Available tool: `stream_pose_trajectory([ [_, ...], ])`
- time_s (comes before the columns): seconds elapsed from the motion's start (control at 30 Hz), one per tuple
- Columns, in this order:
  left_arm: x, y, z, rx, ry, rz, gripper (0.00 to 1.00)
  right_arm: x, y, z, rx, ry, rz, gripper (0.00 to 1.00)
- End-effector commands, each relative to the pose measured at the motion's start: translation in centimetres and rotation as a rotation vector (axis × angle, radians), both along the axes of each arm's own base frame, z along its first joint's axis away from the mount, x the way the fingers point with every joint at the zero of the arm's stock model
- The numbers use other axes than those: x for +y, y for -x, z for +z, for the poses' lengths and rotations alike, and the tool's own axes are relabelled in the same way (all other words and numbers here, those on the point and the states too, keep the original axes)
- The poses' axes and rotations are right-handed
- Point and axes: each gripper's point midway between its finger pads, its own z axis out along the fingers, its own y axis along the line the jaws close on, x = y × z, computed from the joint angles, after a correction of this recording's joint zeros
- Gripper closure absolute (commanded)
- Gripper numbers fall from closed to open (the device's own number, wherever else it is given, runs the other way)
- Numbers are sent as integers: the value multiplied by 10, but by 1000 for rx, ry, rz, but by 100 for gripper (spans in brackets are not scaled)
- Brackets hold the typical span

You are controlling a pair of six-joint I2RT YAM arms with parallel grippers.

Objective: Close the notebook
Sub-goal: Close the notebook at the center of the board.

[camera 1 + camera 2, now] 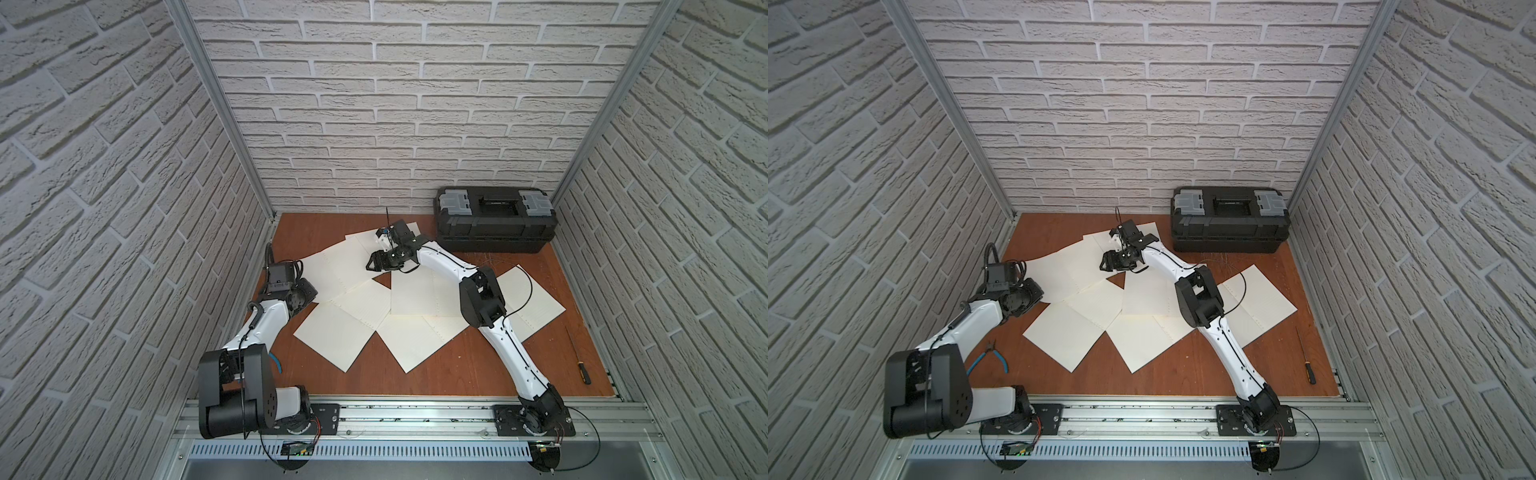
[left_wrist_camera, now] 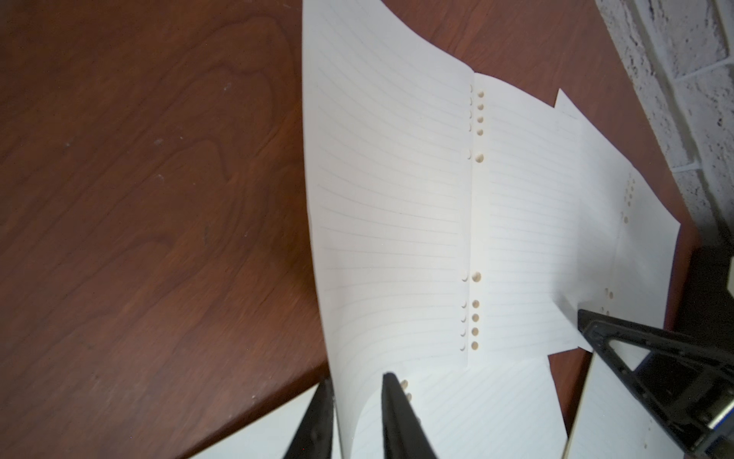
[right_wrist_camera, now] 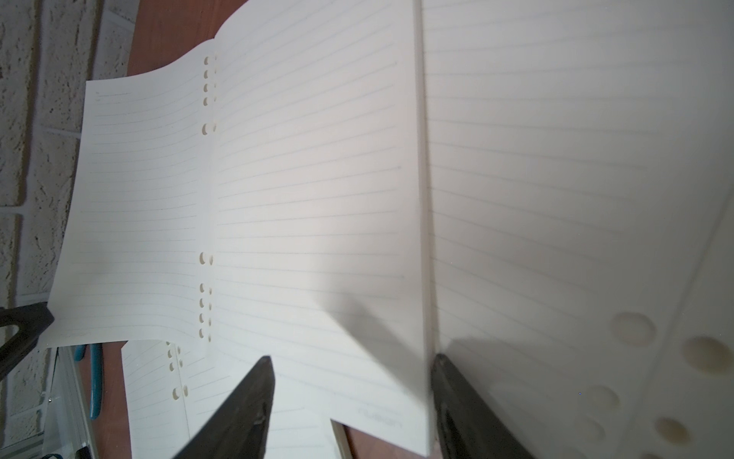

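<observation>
Crowding the middle of the desk (image 1: 449, 376), several open ruled notebooks (image 1: 332, 332) overlap. The notebook (image 1: 332, 266) to be closed lies open at the spread's left end. Its outer page curls up between the narrowly parted fingers of the left claw (image 2: 357, 379); whether it is pinched I cannot tell. The right claw (image 3: 352, 359) hangs released just above pages close by. A black toolbox (image 1: 494, 224) blocks the far right corner, a screwdriver (image 1: 579, 361) lies by the right edge, pliers (image 1: 994, 353) by the left. Bare wood runs along the front
</observation>
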Motion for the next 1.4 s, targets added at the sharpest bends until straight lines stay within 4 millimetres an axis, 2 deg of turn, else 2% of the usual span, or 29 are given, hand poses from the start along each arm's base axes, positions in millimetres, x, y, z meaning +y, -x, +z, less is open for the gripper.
stream_pose_trajectory([
  [0.0, 2, -4, 12, -23, -11, -11, 78, 7, 12, 11, 9, -15, 24, 37],
  [0.5, 5, 2, 14, -2, -21, -3, 94, 8, 13, 15, 8, -21, 25, 37],
  [0.67, 10, 5, 18, 0, -33, 12, 100, 9, 14, 24, -1, -34, 30, 37],
  [0.83, 19, 12, 23, 14, -51, 43, 100, 9, 15, 41, -21, -53, 35, 35],
  [1.1, 24, 18, 47, 0, -67, 36, 100, 10, 17, 63, -49, -72, 46, 32],
  [1.23, 22, 15, 67, -30, -70, 12, 100, 12, 17, 60, -44, -77, 49, 30],
  [1.37, 15, 3, 81, -75, -46, -37, 99, 15, 17, 50, -14, -89, 45, 30],
])
